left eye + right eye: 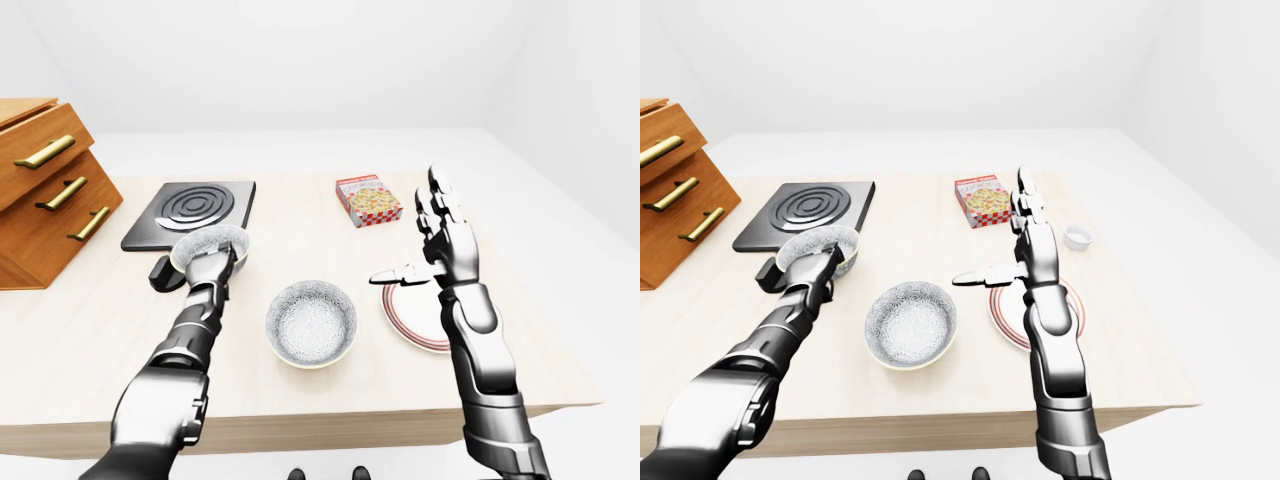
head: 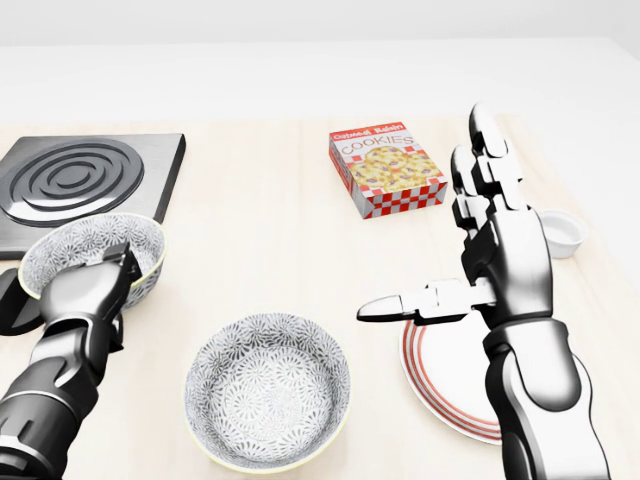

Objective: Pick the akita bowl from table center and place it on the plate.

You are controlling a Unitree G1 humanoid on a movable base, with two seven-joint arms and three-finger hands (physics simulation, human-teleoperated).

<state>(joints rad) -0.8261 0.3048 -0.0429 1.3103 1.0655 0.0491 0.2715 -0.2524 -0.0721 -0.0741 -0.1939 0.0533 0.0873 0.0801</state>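
Head view: akita bowl (image 2: 95, 250) toward the table's (image 2: 270, 260) left edge, just below the corner of a black hob plate (image 2: 75, 180). Opens upward, rim close to level. Round, so no long axis to give. Left hand (image 2: 85, 292) at the lower rim, fingers (image 2: 122, 258) hooked over the edge and drawn in narrow, clamped on the bowl's wall. Second patterned bowl (image 2: 267, 390) upright by the table's lower edge, about midway along it, apart from both hands. Red-ringed plate (image 2: 440, 385) to that bowl's right, by the same edge. Right hand (image 2: 505, 255) raised over the plate's upper part and spread wide, fingers straight toward the table's upper edge, thumb stuck out leftward, gripping nothing. Cookies box (image 2: 387, 170) lying flat nearer the upper edge, above the gap between second bowl and plate.

Left-eye view: same layout seen from farther off. Wooden drawer unit (image 1: 45, 190) with brass handles at the table's left end. Small dark thing (image 1: 160, 272) touching the akita bowl's left side, partly hidden; cannot tell what.

Right-eye view: small white cup (image 1: 1077, 236) near the table's right edge, above the plate and right of the raised hand. Akita bowl mouth-up here too, well apart from the plate, with the second bowl between them. Cannot tell whether its base rests on the table or hangs just clear.
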